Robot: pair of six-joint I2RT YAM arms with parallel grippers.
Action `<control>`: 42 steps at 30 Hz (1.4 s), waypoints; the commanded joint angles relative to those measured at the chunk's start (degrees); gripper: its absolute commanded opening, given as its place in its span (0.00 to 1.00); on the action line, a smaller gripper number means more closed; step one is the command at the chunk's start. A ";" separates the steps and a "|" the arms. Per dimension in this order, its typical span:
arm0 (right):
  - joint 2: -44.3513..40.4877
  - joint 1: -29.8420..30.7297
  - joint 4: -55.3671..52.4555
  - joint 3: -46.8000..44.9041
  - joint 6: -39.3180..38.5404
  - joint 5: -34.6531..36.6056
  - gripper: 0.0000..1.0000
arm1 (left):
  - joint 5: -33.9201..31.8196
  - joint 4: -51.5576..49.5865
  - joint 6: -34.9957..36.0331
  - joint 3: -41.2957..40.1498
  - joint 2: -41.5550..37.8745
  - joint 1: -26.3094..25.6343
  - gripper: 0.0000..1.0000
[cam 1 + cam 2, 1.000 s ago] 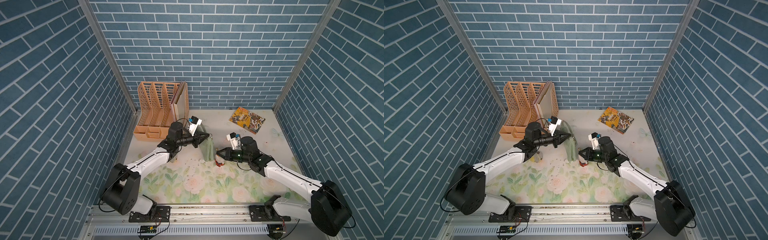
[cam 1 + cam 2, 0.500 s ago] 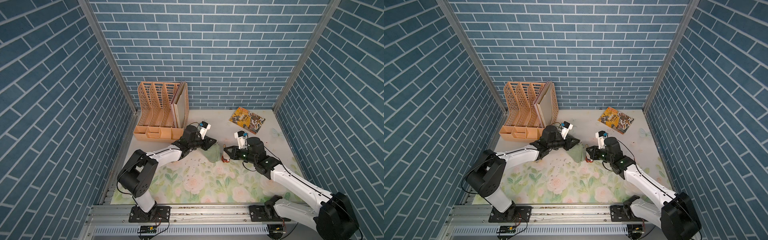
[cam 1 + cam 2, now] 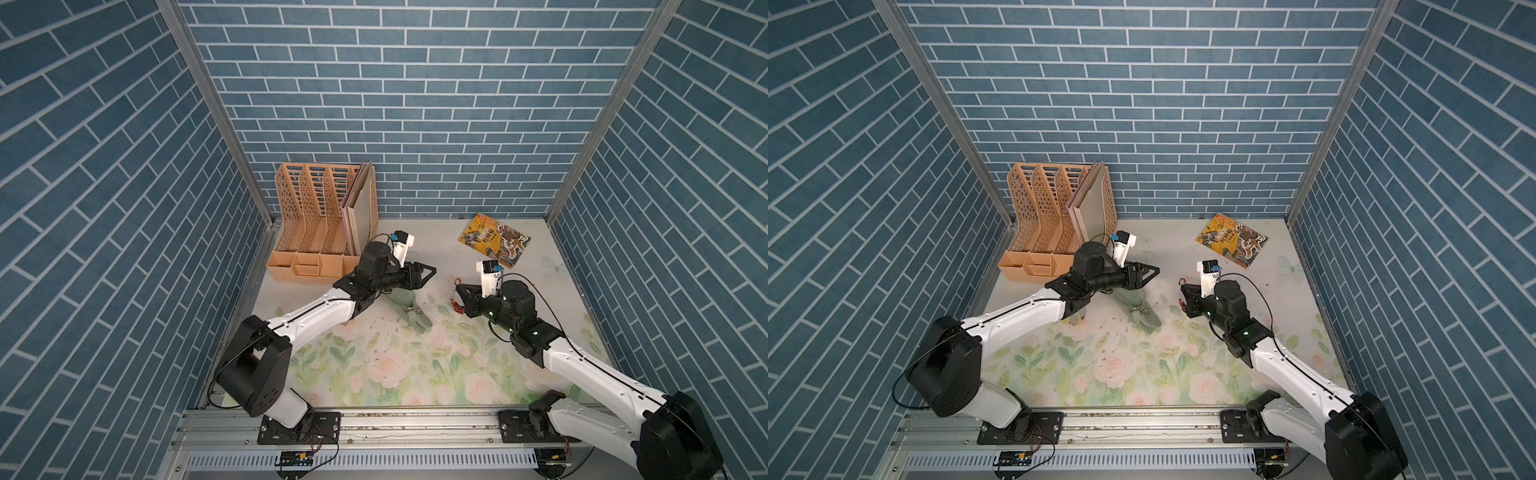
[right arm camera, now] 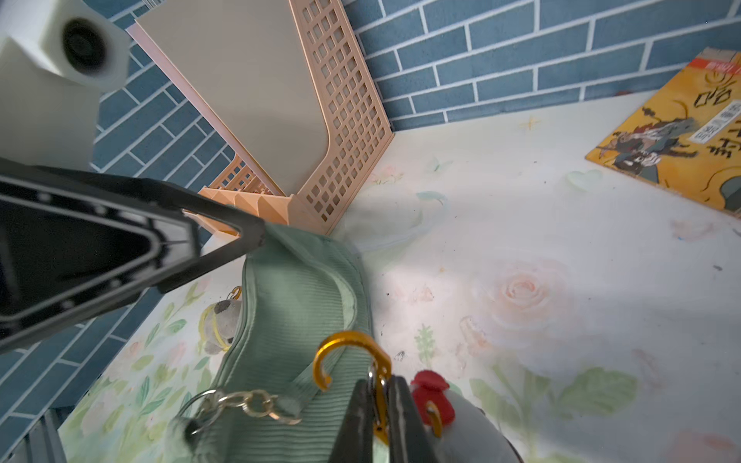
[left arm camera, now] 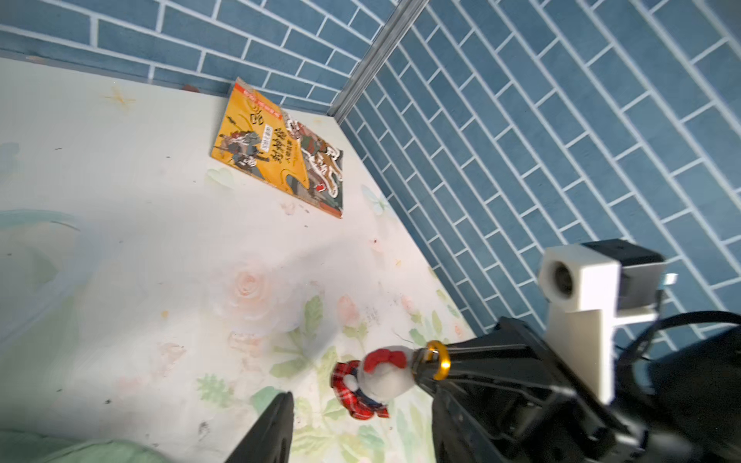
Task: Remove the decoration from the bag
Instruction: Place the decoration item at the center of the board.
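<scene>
The decoration (image 5: 375,381), a small white plush cat with a red bow and plaid clothing, hangs in the air from its gold clasp (image 4: 349,348). My right gripper (image 4: 381,417) is shut on that clasp, and the hook stands free of the bag. In both top views the right gripper (image 3: 458,287) (image 3: 1185,287) is off to the right of the bag. The sage-green bag (image 3: 409,311) (image 3: 1140,311) (image 4: 296,304) is falling toward the mat. My left gripper (image 3: 426,273) (image 5: 361,439) hovers above the bag's far end, open and empty.
An orange file rack (image 3: 324,224) with folders stands at the back left. A yellow book (image 3: 492,241) lies at the back right. A small grey plush charm (image 4: 222,320) lies apart on the mat, and a key chain (image 4: 240,401) hangs on the bag. Brick walls close three sides.
My left gripper has opened and let go of the bag, which is now falling toward the mat. The right gripper has drawn away to the right with the decoration.
</scene>
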 commanded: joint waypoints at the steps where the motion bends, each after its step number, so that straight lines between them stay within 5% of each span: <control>1: -0.29 0.18 4.40 -0.08 -4.24 0.80 0.01 | 1.19 0.84 -4.75 0.92 -0.84 -3.56 0.62; 14: 2.10 3.07 3.77 2.99 -7.41 -1.03 0.02 | 0.41 -6.36 0.90 7.37 2.67 -5.53 0.57; 23: 2.99 4.25 2.92 4.39 -7.85 -1.45 0.03 | -3.07 -15.10 7.58 11.56 4.21 -5.93 0.46; 42: 3.71 5.59 1.75 5.66 -9.35 -1.63 0.02 | -2.77 -15.54 8.71 12.63 4.27 -6.06 0.17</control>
